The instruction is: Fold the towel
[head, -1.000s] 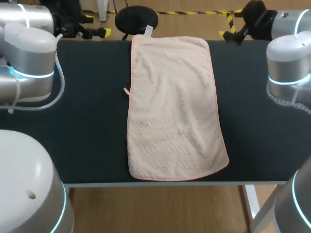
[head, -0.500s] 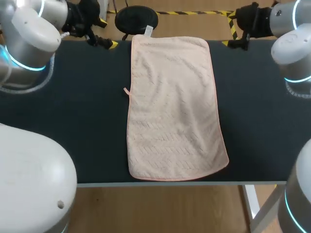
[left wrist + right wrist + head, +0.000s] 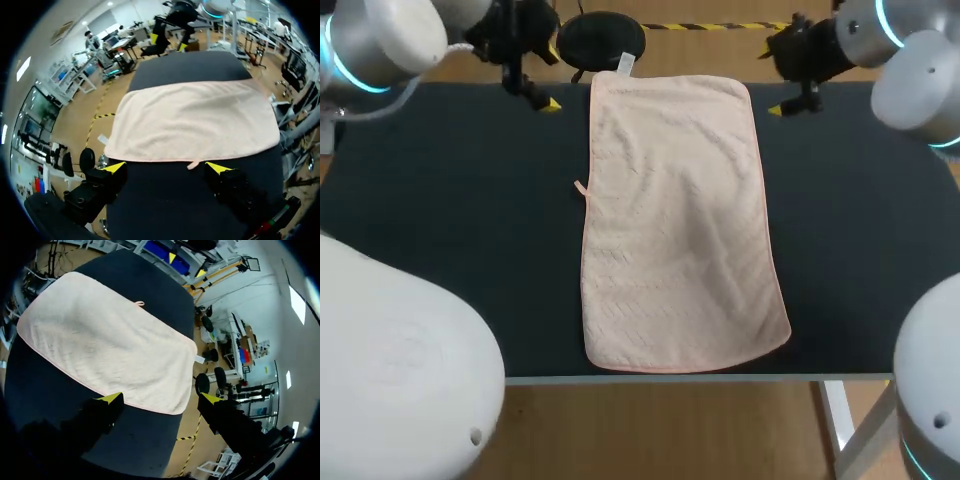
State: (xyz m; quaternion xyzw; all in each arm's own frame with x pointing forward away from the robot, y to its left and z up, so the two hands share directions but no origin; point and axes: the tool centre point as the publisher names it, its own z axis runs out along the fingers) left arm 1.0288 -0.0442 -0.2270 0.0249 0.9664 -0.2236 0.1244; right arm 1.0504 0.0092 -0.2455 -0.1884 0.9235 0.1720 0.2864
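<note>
Two wide-open sets of fingers, nothing in either: the left end effector (image 3: 166, 167) and the right end effector (image 3: 160, 399) hover over the dark tabletop (image 3: 470, 250). The towel (image 3: 680, 220) lies flat between them, one long edge just ahead of each pair of yellow tips.

The likeliest failure, I judge, is a pinch that skids over so thin a single layer and bunches it instead of lifting it. Uneven grips on the two sides would drag the cloth askew, and the fold's edges would not meet (the end farthest from both end effectors already looks a little wider).

The cloth is pale pink and soft, with a faint woven zigzag, darker pink edging and rounded corners. A small loop (image 3: 192, 165) sits just ahead of the left fingers, and a white tag (image 3: 200, 359) is on the short edge nearest the right ones.
</note>
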